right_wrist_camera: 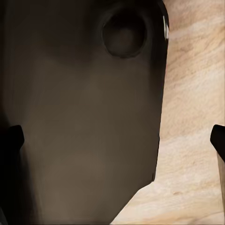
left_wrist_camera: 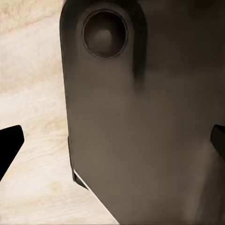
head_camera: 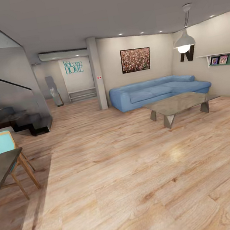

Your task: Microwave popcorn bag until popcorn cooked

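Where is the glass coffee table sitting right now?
In the head view, the coffee table stands on the wood floor at right of centre, just in front of the blue sofa and below the pendant lamp.

Head camera set high over a living room; wrist cameras aimed downward.
A blue sectional sofa and a glass-topped coffee table are faced from afar; a dark rounded robot panel is viewed closely by each wrist camera, and the pale wood plank floor is shared by all.
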You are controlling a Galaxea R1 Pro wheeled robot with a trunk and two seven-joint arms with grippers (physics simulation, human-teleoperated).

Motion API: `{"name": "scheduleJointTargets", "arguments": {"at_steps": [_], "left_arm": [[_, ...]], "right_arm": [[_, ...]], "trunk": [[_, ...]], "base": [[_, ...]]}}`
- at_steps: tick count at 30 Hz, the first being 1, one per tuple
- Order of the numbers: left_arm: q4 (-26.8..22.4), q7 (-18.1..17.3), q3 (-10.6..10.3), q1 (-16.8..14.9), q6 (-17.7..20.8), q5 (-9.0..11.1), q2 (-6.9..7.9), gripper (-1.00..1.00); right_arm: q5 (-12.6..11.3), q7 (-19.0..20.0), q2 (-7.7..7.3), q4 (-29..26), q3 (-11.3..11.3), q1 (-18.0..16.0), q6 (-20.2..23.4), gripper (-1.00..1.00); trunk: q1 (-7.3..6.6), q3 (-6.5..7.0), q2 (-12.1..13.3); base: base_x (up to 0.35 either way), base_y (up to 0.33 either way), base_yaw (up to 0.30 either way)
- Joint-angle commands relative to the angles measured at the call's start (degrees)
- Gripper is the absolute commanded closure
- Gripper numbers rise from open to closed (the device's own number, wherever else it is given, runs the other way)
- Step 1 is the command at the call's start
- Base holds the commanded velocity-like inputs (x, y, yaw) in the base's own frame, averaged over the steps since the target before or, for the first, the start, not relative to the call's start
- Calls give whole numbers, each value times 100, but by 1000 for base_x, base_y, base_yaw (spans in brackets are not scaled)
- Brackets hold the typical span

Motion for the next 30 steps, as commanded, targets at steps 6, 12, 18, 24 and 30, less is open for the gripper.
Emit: {"name": "scheduleJointTargets", "arguments": {"at_steps": [6, 12, 18, 24, 30], "left_arm": [[-54, 0, -19, 51, -15, -1, 27, -100], [-221, -3, 24, 61, -34, 54, 29, -100], [-270, -23, 63, 61, -28, 75, -24, -100], [-268, -45, 71, 61, -34, 256, -26, -100], [-268, -52, 62, 61, -33, 495, -26, -100]], "right_arm": [[79, 44, -52, -9, 70, -15, 49, -100], [76, 39, -128, -9, 67, -25, -104, -100], [20, -12, -136, -9, 25, -24, -114, -100], [27, -19, -128, -7, 30, -25, -106, -100], [43, -18, -140, -9, 43, -25, -111, -100]], "trunk": [[0, -3, -2], [0, -3, -2], [0, -3, -2], [0, -3, -2], [0, -3, -2]], "base": [[0, 0, 0], [0, 0, 0], [0, 0, 0], [0, 0, 0], [0, 0, 0]]}}
